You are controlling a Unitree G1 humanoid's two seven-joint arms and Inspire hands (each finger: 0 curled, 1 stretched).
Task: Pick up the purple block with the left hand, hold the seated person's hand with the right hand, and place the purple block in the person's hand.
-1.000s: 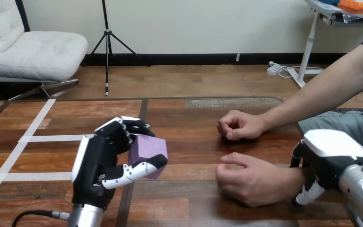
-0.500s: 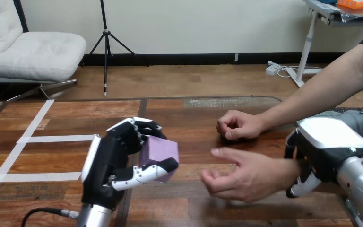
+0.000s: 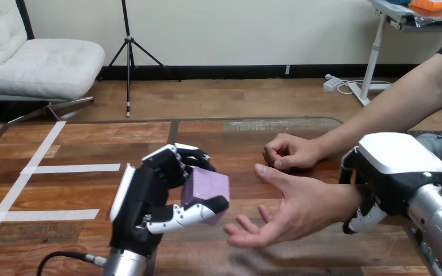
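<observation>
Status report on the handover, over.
Left hand shut on purple block. Right hand gripping person's wrist. Person's hand open beside block; nothing between.

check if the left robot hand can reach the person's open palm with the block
Probably yes. The left robot hand grips the block; the palm faces up just right of it, nothing between them. The right robot hand sits round the wrist, clear of the path.

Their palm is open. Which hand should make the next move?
Left. The left hand grips the purple block just beside the person's open hand, while the right hand is curled round the person's wrist, steadying it.
</observation>
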